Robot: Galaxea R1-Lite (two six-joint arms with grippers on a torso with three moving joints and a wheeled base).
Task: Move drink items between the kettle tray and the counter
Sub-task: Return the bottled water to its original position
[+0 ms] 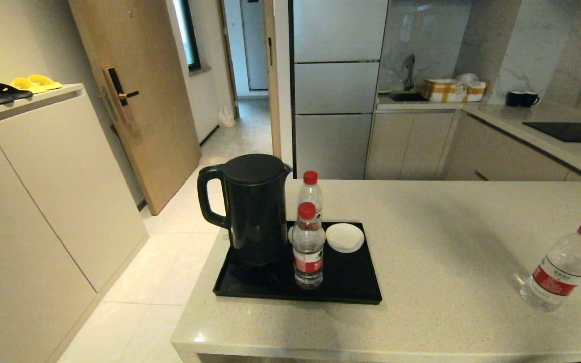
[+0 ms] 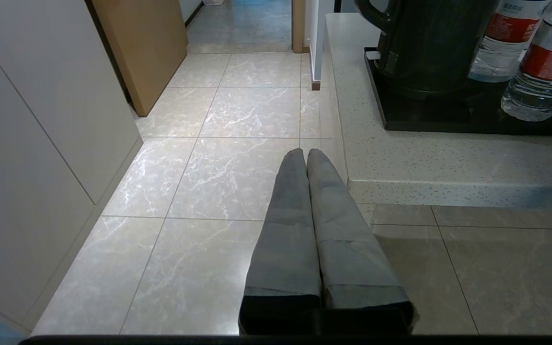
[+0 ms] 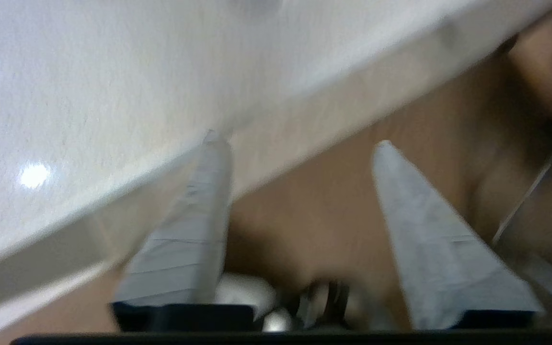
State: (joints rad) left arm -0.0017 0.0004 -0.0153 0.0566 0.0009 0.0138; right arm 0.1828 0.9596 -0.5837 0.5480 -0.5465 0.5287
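On the counter lies the black kettle tray, bearing the black kettle and two red-capped water bottles, one in front and one behind. A third bottle stands on the bare counter at the far right. Neither arm shows in the head view. My left gripper is shut and empty, held level over the floor off the counter's left corner, with the kettle and bottles ahead of it. My right gripper is open and empty, beside the counter's edge.
A white saucer lies on the tray beside the bottles. A beige cabinet with slippers stands left across a tiled floor. A far counter holds a cooktop panel and black mugs.
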